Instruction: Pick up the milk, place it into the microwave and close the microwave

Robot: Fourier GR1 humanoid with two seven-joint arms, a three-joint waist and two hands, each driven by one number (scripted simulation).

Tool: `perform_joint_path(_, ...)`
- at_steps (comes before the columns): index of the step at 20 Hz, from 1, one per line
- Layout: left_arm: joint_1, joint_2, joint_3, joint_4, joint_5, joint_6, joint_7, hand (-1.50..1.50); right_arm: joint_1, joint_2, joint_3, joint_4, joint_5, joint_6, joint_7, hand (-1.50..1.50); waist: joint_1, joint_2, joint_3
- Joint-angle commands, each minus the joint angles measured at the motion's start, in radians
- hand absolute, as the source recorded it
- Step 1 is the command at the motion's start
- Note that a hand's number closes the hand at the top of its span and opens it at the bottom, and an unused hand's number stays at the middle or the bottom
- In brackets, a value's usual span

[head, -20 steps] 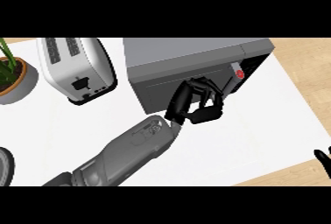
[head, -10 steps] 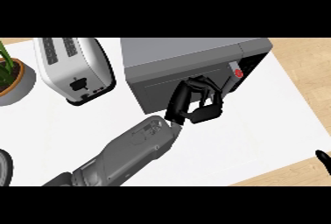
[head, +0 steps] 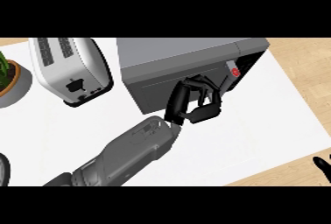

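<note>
The grey microwave (head: 181, 54) stands at the back of the white counter, its dark front facing me and a control strip with a red button (head: 234, 72) at its right end. The door looks shut. My left hand (head: 194, 103) lies against the microwave's front, fingers loosely bent onto the door and holding nothing. Its grey forearm (head: 132, 153) comes in from the lower left. Only the fingers of my right hand (head: 322, 166) show, pointing up at the lower right edge. No milk is in sight.
A white toaster (head: 71, 70) stands left of the microwave. A potted plant (head: 9, 81) sits at the far left edge. A dark round rim (head: 3, 168) shows at the lower left. The white counter (head: 271, 131) ends at a wooden floor on the right.
The toaster and plant have slid slightly left in the view. My left hand has stayed on the microwave's front, and the right hand has hardly moved.
</note>
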Motion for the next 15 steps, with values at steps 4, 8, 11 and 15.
perform_joint_path(4,-0.065,0.001,0.056,0.116,0.038,0.014,-0.020,1.50,-0.016,-0.019,0.005,-0.010,-0.015,0.014,0.011,-1.50,-0.012,0.025,0.000)
perform_joint_path(8,-0.062,0.001,0.053,0.130,0.053,0.021,-0.037,1.50,-0.012,-0.021,0.008,-0.015,-0.015,0.017,0.012,-1.50,-0.019,0.023,0.000)
perform_joint_path(11,-0.063,0.001,0.049,0.127,0.061,0.022,-0.059,1.50,-0.022,-0.020,0.007,-0.014,-0.027,0.013,0.010,-1.50,-0.020,0.027,0.000)
perform_joint_path(15,-0.062,0.001,0.050,0.134,0.078,0.020,-0.071,1.50,-0.016,-0.036,0.002,-0.014,-0.029,0.021,0.019,-1.50,-0.028,0.028,0.000)
